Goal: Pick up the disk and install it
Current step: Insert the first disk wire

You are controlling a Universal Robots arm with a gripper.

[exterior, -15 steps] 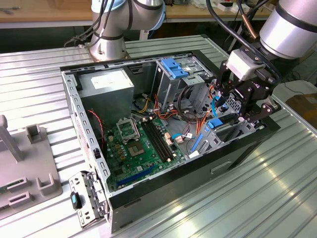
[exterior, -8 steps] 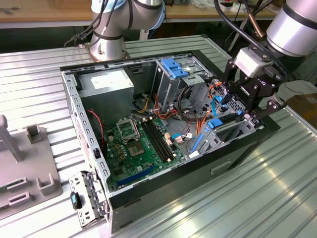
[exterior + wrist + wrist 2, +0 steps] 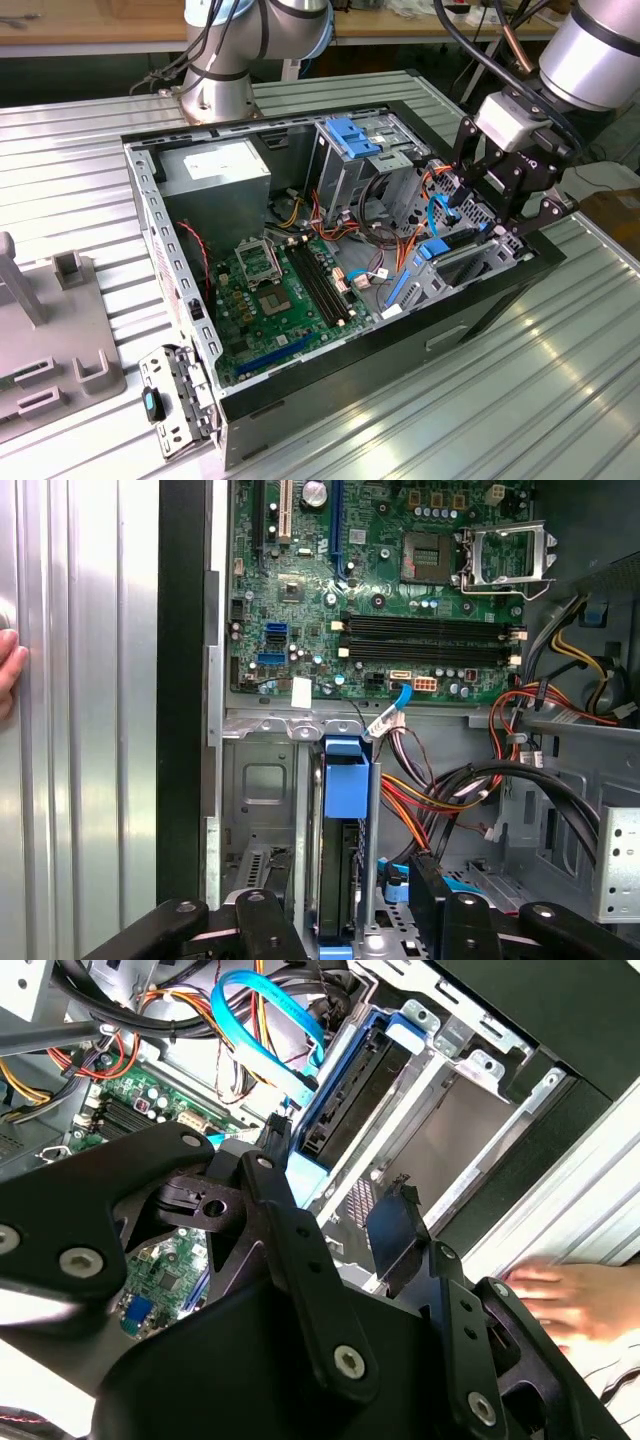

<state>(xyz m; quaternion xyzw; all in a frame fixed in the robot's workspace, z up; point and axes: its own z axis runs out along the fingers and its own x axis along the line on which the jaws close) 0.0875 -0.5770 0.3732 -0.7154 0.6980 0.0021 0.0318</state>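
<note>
Over the drive bay of the open computer case (image 3: pixel 160 235): gripper (image 3: pixel 335 1185), fingers apart, holding nothing. Beneath it, in the first wrist view, the disk (image 3: pixel 338 880) stands on edge in the bay, with cables (image 3: pixel 440 800) just beside it. Step judged: working at the bay, grasp or release undecided. Any next move calls for the fingers squarely astride the disk, clear of the cables.

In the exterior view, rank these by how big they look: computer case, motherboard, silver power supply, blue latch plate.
computer case
motherboard
silver power supply
blue latch plate
The motherboard and power supply look close, and the supply sits farther back.
</note>
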